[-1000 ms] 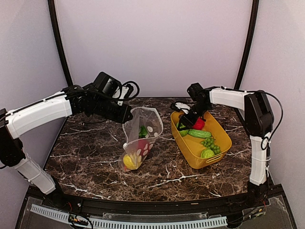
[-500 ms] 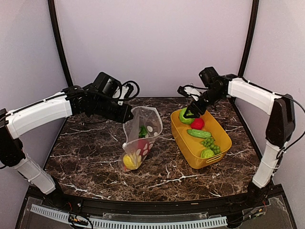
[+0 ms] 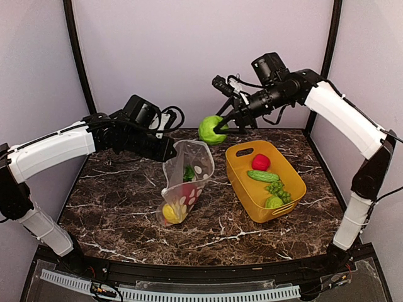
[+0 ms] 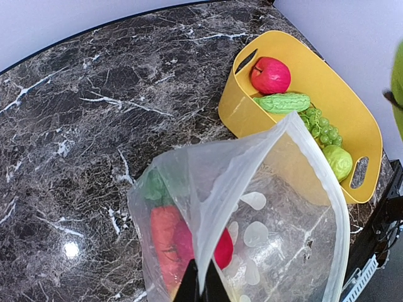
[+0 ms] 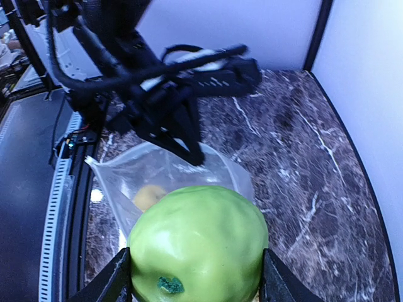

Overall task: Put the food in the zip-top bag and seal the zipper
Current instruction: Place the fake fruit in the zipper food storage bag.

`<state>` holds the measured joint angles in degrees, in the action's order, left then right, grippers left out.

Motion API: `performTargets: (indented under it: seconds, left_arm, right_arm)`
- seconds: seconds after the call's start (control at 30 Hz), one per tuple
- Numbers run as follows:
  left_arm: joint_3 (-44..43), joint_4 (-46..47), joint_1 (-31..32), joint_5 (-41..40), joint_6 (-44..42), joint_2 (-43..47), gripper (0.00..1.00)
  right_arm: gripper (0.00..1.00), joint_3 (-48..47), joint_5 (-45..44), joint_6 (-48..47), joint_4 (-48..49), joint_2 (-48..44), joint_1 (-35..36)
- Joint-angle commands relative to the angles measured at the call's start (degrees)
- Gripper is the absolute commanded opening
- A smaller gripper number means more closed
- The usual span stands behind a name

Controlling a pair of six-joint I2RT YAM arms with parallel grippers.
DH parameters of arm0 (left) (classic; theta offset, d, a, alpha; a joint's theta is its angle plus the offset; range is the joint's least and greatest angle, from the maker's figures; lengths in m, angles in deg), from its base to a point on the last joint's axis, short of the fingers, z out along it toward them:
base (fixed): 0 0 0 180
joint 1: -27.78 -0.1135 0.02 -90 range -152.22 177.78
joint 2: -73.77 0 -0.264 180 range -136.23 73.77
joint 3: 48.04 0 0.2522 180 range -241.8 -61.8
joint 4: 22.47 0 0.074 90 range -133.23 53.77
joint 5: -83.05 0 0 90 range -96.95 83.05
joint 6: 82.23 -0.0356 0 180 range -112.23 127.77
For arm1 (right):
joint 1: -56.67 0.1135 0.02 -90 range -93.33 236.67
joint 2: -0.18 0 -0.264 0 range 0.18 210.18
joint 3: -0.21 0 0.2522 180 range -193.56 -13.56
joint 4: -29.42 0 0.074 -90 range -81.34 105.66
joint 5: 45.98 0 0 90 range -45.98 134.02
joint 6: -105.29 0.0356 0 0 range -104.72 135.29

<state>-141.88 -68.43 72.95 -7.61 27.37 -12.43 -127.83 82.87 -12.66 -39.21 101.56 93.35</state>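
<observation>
The clear dotted zip-top bag (image 3: 187, 177) stands open on the marble table; it shows in the left wrist view (image 4: 252, 214) and the right wrist view (image 5: 157, 173). My left gripper (image 3: 169, 151) is shut on its rim and holds it up (image 4: 200, 283). Inside lie a yellow lemon (image 3: 170, 212), a red and orange piece (image 4: 170, 236) and a green piece (image 3: 189, 173). My right gripper (image 3: 220, 129) is shut on a green apple (image 3: 211, 129), held in the air just right of and above the bag's mouth (image 5: 196, 245). The zipper strip is not clear.
A yellow basket (image 3: 247, 194) stands right of the bag; it holds a red piece (image 3: 261, 162), a cucumber (image 3: 262, 176), green grapes (image 3: 276, 189) and a small green fruit (image 3: 274, 202). The left arm (image 3: 56, 148) reaches over the table's back left. Walls close in behind.
My right gripper has lifted the green apple out of the yellow basket and carried it up and to the left toward the bag. The left gripper and the bag have not moved.
</observation>
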Motion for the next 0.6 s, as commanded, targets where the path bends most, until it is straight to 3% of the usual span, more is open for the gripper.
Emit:
performTargets:
  seconds: [0.0,0.23,0.4,0.57]
  left_arm:
    - [0.67,-0.37,0.01,0.03,0.51,2.48,0.01]
    - [1.12,-1.15,0.03,-0.6,0.36,4.17,0.01]
    - [2.02,-0.72,0.01,-0.86,0.7,4.76,0.01]
    - [4.01,0.3,-0.01,-1.49,0.3,5.62,0.01]
  right_arm:
    - [0.5,-4.17,6.44,-0.58,-3.15,4.39,4.07]
    - [0.52,-5.09,4.78,-0.44,-1.52,8.75,7.08]
    - [0.73,-5.46,-4.01,2.59,1.59,10.23,7.7]
    - [0.77,-5.58,-3.71,3.11,1.29,8.57,7.7]
